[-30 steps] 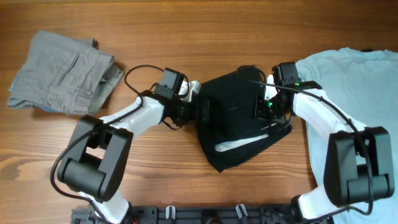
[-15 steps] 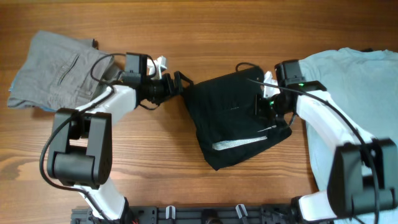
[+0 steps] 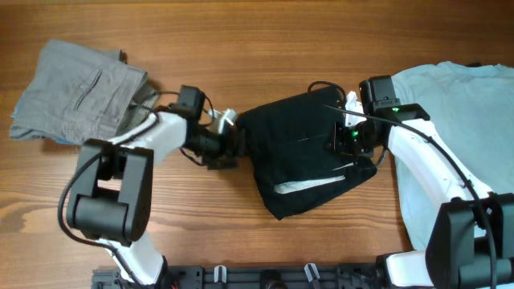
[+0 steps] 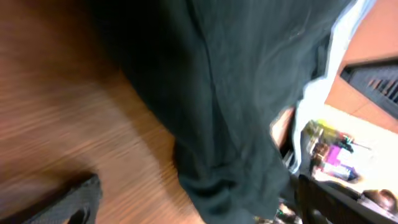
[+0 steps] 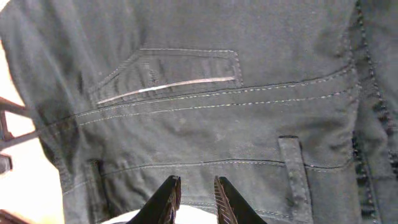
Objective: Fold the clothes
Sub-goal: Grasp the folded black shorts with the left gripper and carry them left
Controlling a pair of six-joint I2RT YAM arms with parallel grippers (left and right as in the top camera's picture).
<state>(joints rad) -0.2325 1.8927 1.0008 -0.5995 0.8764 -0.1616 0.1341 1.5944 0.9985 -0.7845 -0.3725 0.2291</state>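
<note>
1. Black shorts [image 3: 301,152] lie bunched at the middle of the wooden table [image 3: 241,32], pale lining showing near the lower edge. Grey shorts [image 3: 76,92] lie far left, and a light blue T-shirt [image 3: 470,112] is spread at right.
2. Left gripper [image 3: 231,143] sits at the black shorts' left edge. Its wrist view is blurred, but the gripper is open and holds nothing.
3. Right gripper [image 5: 196,183] is over the waistband below the back pocket, fingers narrowly apart — whether they are pinching cloth I cannot tell.
4. Step in hand, I judge: folding the black shorts. The next move calls for a sure hold at both edges — then carrying one side across evenly.
</note>
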